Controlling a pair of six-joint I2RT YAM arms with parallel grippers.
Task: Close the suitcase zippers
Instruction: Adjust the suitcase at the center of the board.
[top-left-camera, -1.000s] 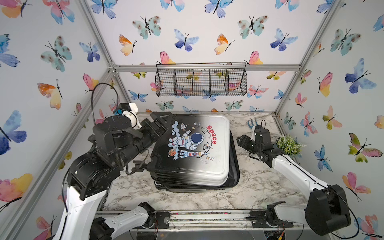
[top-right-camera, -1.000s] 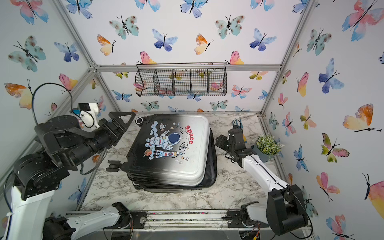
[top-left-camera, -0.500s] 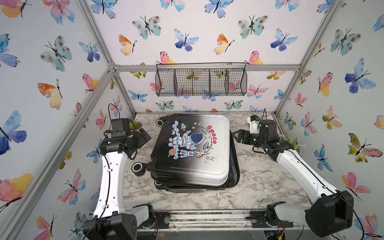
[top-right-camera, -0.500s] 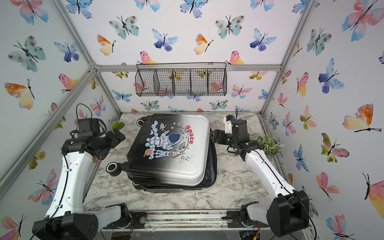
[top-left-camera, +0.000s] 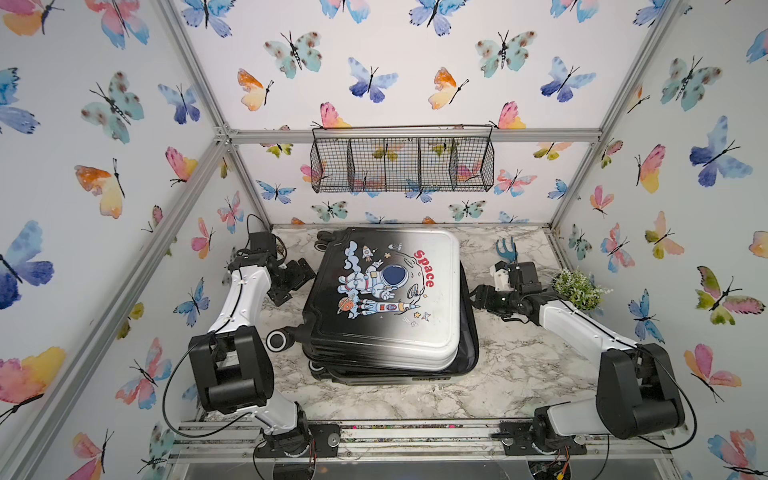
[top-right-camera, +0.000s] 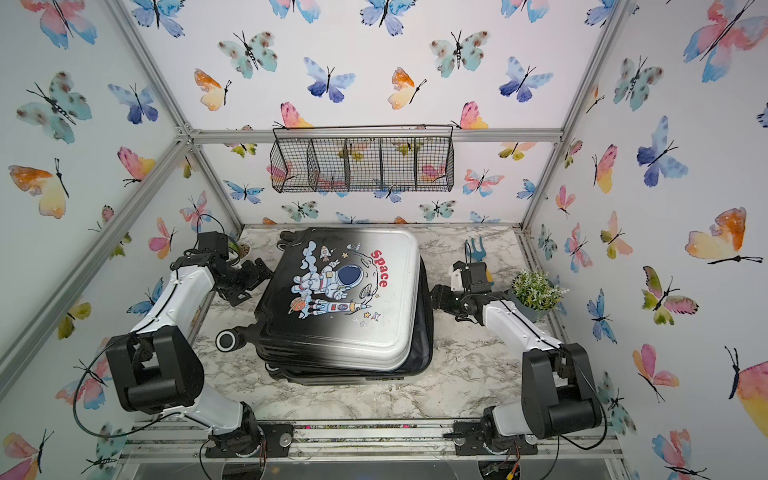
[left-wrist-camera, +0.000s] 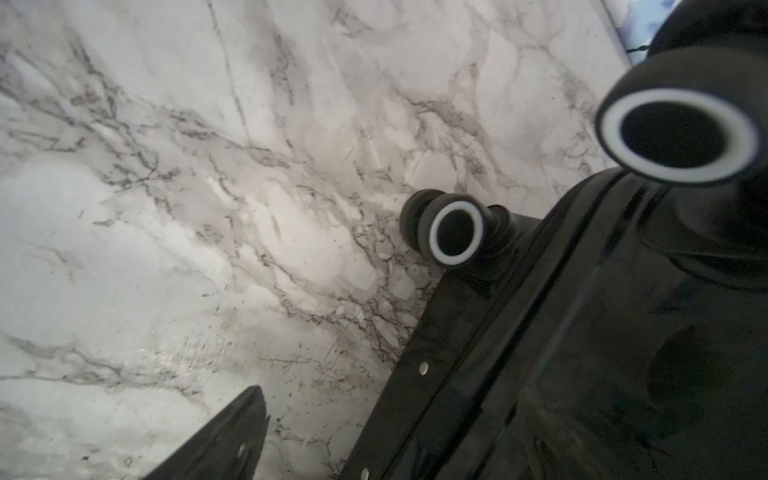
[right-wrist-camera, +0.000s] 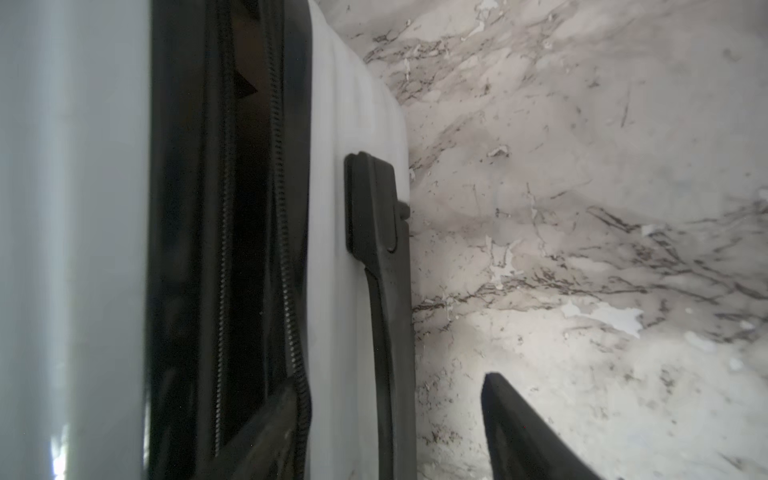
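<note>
The suitcase (top-left-camera: 376, 338) (top-right-camera: 332, 332) lies flat on the marble table (top-left-camera: 519, 365), astronaut print up, its upper shell shifted off the lower one. Along its right rim the zippers (right-wrist-camera: 286, 249) stand apart with a dark gap between the two tracks; no pull shows. My right gripper (top-left-camera: 478, 297) (right-wrist-camera: 395, 415) is open at that rim. One finger (right-wrist-camera: 266, 436) lies by the track, the other (right-wrist-camera: 523, 428) over the marble, and the lower shell and black side handle (right-wrist-camera: 382, 249) lie between. My left gripper (top-left-camera: 291, 278) is open beside the wheeled left end, one finger (left-wrist-camera: 224, 440) showing.
Black wheels (top-left-camera: 279, 340) (left-wrist-camera: 457, 235) stick out at the suitcase's left end. A potted plant (top-left-camera: 579, 289) stands behind the right arm and a blue tool (top-left-camera: 506, 248) lies at the back right. A wire basket (top-left-camera: 401, 160) hangs on the back wall.
The left arm has dropped from high up and folded down beside the suitcase's left end. The right gripper stayed by the right rim and sank a little.
</note>
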